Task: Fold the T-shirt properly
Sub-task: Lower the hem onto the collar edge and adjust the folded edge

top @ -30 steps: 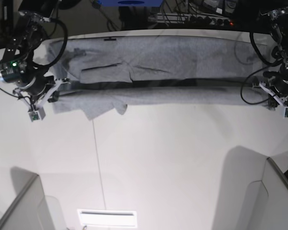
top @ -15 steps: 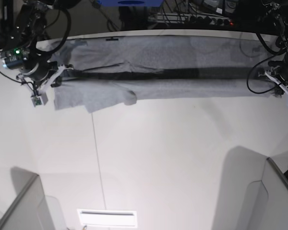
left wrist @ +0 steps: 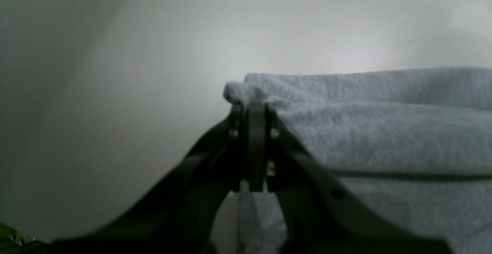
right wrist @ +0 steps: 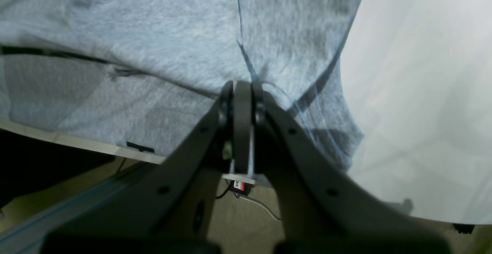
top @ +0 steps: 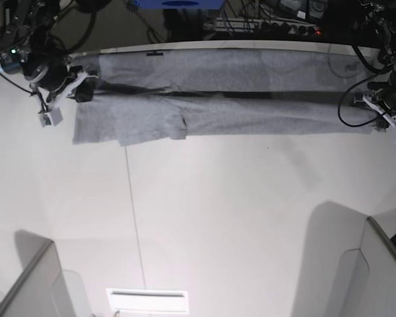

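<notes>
Near field: bare white bench (top: 204,224). Far edge: the T-shirt (top: 218,119) lies stretched in a long band across the bench, a dark gap dividing its lower layer from the one behind. The left gripper (left wrist: 251,108) has its fingers closed on the shirt's corner; the right gripper (right wrist: 242,87) has its fingers closed on cloth at a seam. Step in hand, judged: carrying the held edge backward to make a lengthwise fold. Next move calls for equal travel of both arms, keeping the cloth taut. Compared with half a second ago, the right gripper sits farther back and the band lies less straight.
</notes>
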Tool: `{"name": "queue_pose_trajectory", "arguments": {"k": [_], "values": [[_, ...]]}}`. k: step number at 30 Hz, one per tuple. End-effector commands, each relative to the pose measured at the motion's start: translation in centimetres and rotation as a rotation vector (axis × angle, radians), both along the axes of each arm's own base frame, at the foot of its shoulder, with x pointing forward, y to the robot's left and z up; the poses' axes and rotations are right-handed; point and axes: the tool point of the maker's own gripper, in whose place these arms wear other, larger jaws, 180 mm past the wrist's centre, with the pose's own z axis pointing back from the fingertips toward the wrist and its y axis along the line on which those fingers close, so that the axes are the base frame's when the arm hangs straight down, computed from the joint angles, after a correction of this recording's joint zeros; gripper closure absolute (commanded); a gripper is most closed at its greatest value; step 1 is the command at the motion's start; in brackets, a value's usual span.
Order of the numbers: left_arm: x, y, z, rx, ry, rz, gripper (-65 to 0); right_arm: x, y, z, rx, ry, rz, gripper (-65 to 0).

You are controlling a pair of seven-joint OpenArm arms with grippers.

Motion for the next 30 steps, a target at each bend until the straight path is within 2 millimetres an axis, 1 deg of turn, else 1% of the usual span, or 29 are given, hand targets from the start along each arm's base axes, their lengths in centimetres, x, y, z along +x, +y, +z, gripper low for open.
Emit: {"name": "queue_pose_trajectory", "arguments": {"k": [1, 3, 7, 9, 13, 15, 16, 18, 22, 27, 30], "values": [[0.5, 0.5, 1.3, 0.035, -0.029, -0.012, 0.0, 0.6, -0.2, 0.9, -0.005, -0.042, 0.003, 0.0], [0.0, 0.4, 0.9, 0.035, -0.012, -0.016, 0.0, 0.4, -0.2, 0.8, -0.005, -0.037, 0.003, 0.0], [-0.4, 0.5, 0.5, 0.032, 0.003, -0.014, 0.0, -0.5, -0.2, 0.3, -0.006, -0.011, 0.002, 0.0], [-1.0, 0.5, 0.1, 0.031, 0.022, -0.013, 0.0, -0.9, -0.3, 0.2, -0.009, -0.010, -0.003, 0.0], [-1.6, 0.5, -0.3, 0.031, 0.042, -0.014, 0.0, -1.2, -0.4, 0.0, -0.009, -0.010, -0.009, 0.0], [-1.8, 0.5, -0.5, 0.030, 0.050, -0.014, 0.0, -1.3, -0.1, -0.1, -0.006, -0.007, -0.002, 0.0], [-2.3, 0.5, -0.8, 0.030, 0.064, -0.014, 0.0, -1.3, -0.2, -0.2, -0.005, -0.004, -0.003, 0.0], [-2.6, 0.5, -1.0, 0.029, 0.073, -0.014, 0.0, -1.3, -0.2, -0.2, -0.004, -0.003, -0.004, 0.0], [-2.8, 0.5, -1.1, 0.029, 0.079, -0.014, 0.0, -1.4, -0.3, -0.2, -0.007, -0.001, -0.010, 0.0], [-3.4, 0.5, -1.4, 0.029, 0.098, -0.014, 0.0, -1.9, -1.6, -1.1, -0.095, 0.037, -0.018, 0.0], [-3.6, 0.5, -1.6, 0.027, 0.103, -0.012, 0.0, -2.1, -1.9, -1.3, -0.118, 0.046, -0.021, 0.0]]}}
